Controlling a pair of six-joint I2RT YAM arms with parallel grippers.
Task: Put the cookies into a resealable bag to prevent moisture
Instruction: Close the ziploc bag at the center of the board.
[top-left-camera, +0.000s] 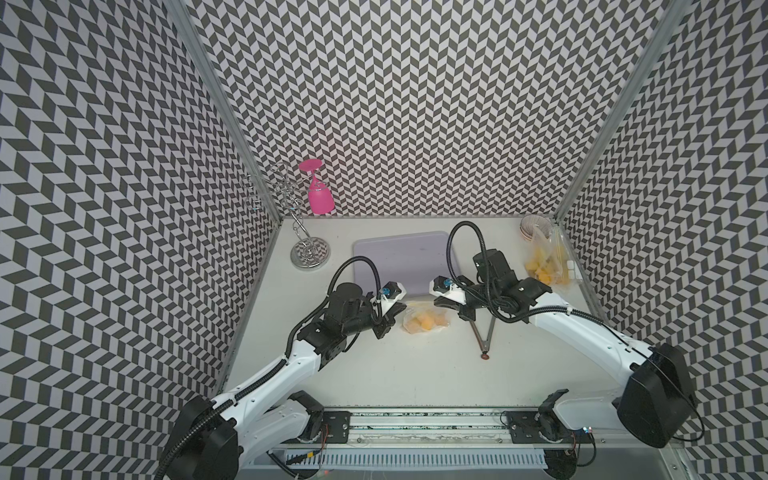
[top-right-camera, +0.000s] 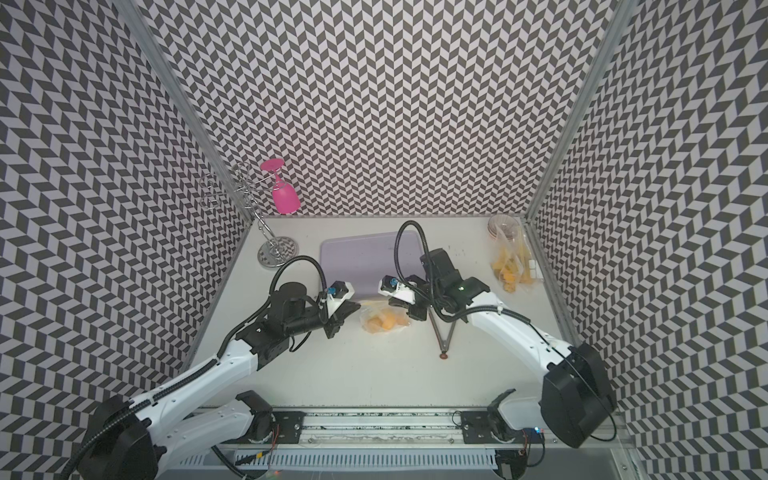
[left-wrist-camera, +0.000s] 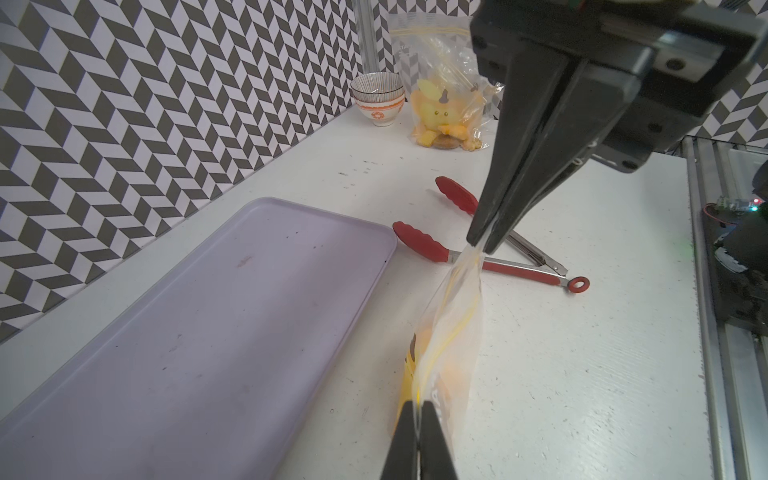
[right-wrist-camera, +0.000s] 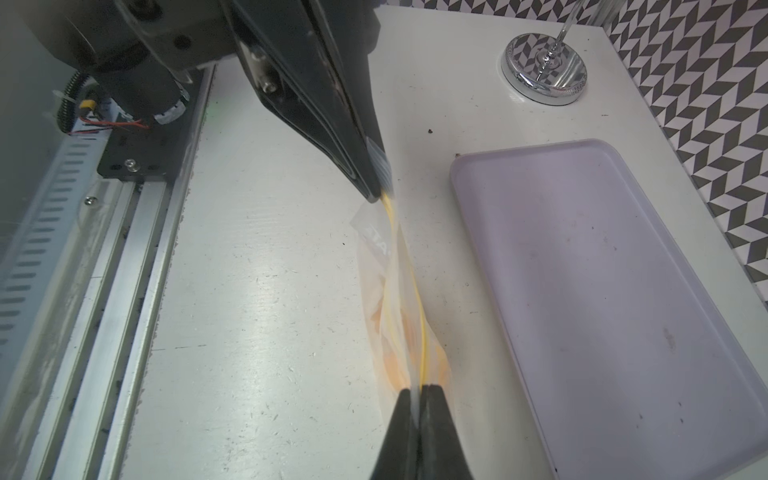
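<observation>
Tongs (top-left-camera: 482, 336): nearest me on the desk (top-left-camera: 415, 374); lying loose, hinge end toward me, just right of the bag; not in my grip
Left jaws: closed on the left end of the resealable bag (left-wrist-camera: 453, 316); pinching its top strip
Right jaws: closed on the opposite end of the same strip; both wrist views show plastic nipped between the tips
Bag axis: the yellow zip line runs from one pair of jaws to the other, left to right across the desk, taut; the pouch hangs below it
Cookies (top-left-camera: 424, 322): inside that pouch, bunched low between my two arms; whether the pouch rests on the desk I cannot tell
Seal: I cannot tell if it is pressed shut all along; I judge the next move runs along this line
Nearer arm: neither; each holds an end
Tray (top-left-camera: 399, 249): bare; just behind the bag
Far right corner: a second bag (top-left-camera: 544, 266) of yellow pieces leans by a bowl (top-left-camera: 534, 226)
</observation>
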